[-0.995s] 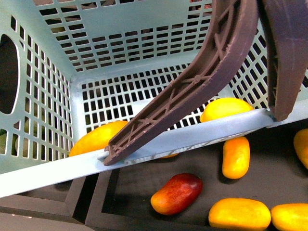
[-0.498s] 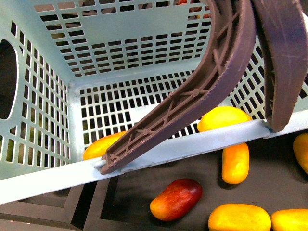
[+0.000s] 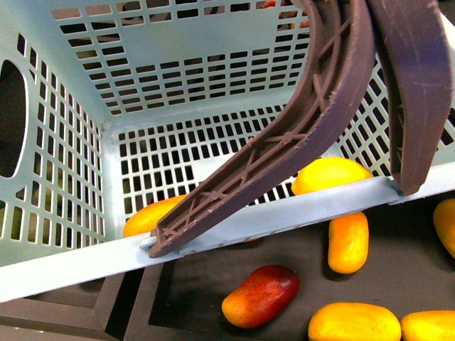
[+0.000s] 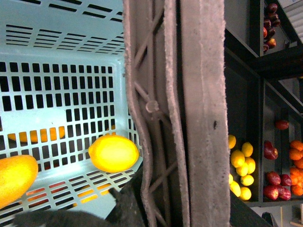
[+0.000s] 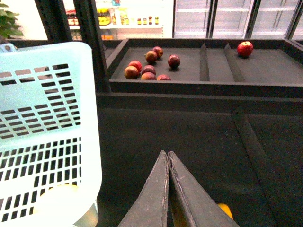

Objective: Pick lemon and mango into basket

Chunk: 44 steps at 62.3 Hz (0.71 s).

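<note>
Since both fruits already sit inside the basket (image 3: 64, 259), the front view puts the lemon (image 3: 330, 174) at four o'clock on its floor, the mango (image 3: 153, 213) at seven. Left wrist view: lemon skin looks smooth, firm, likely slippery, best pinched across its short middle; left gripper (image 4: 125, 210), a dark blur, unreadable. Right wrist view: right gripper (image 5: 166, 155) fingers together, empty.

Right hand (image 5: 167, 152), fingers pressed flat together, tips touching; left hand (image 4: 124, 208) visible only as a dark edge.
</note>
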Each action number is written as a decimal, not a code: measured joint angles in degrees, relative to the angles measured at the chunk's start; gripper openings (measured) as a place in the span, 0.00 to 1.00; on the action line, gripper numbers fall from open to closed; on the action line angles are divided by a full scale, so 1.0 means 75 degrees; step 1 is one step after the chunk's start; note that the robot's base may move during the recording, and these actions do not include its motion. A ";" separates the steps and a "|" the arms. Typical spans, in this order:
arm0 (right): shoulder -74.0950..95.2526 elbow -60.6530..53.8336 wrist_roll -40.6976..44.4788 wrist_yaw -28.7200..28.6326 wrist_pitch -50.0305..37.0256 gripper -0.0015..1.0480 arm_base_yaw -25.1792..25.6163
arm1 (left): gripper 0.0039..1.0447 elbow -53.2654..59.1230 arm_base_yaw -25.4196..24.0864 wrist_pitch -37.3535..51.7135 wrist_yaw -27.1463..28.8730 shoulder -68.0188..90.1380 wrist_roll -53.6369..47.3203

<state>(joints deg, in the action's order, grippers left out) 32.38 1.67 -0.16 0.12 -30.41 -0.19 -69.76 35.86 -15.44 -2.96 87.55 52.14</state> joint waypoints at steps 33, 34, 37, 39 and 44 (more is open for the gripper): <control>-0.1856 -0.0090 0.0000 -0.0003 0.1591 0.02 0.0000 | 0.14 0.0000 0.0000 0.0000 0.0006 0.0000 -0.0003; -0.1915 -0.0090 0.0000 -0.0003 0.1644 0.02 0.0000 | 0.14 0.0000 0.0000 0.0000 0.0000 0.0000 -0.0003; -0.2052 -0.0090 0.0000 -0.0003 0.1784 0.02 0.0000 | 0.14 0.0000 0.0000 0.0000 -0.0003 0.0000 0.0000; -0.2127 -0.0090 0.0000 -0.0003 0.1859 0.02 0.0000 | 0.14 0.0000 0.0000 0.0000 -0.0003 0.0000 0.0000; -0.2305 -0.0090 0.0000 -0.0003 0.2040 0.02 0.0000 | 0.14 0.0000 0.0000 0.0000 0.0003 0.0000 -0.0003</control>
<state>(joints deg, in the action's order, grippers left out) 15.09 0.99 -0.16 0.10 -15.11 -0.19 -69.76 35.86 -15.44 -2.94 87.55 52.12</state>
